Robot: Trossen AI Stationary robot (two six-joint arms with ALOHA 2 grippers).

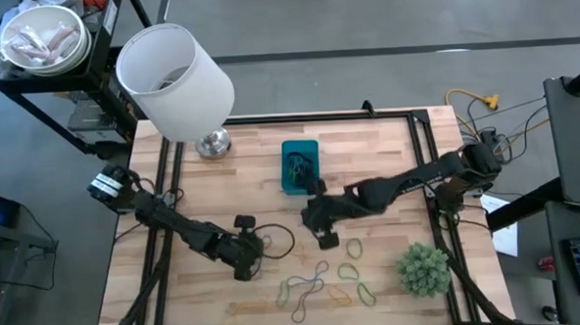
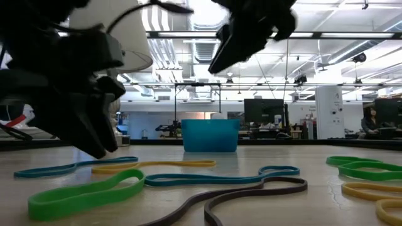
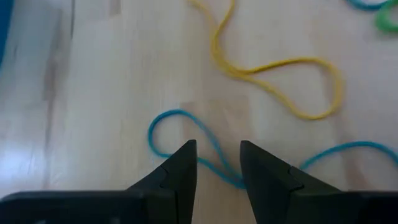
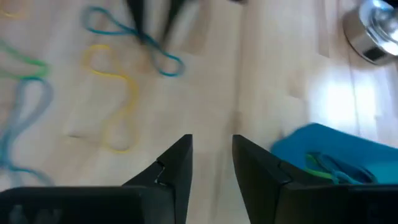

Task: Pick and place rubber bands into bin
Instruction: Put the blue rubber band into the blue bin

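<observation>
Rubber bands lie loose on the near half of the wooden table: green [image 2: 88,191], blue [image 2: 220,179], yellow [image 2: 157,164] and dark brown [image 2: 251,194]. The blue bin [image 1: 300,167] stands toward the far edge with several bands [image 4: 329,165] inside it. My left gripper [image 1: 245,265] is low over the table and open. Its fingers stand on either side of a blue band [image 3: 180,124], with a yellow band [image 3: 280,74] lying beyond. My right gripper [image 1: 325,239] hovers open and empty between the bin and the loose bands, raised above the table [image 2: 220,63].
A white lampshade [image 1: 173,70] leans over the far left corner, and a metal base [image 1: 213,143] stands beside the bin. A fuzzy green plant ball [image 1: 422,269] sits near the right edge. A black cable loop [image 1: 279,241] lies by the left gripper. Bare wood lies between the bin and the bands.
</observation>
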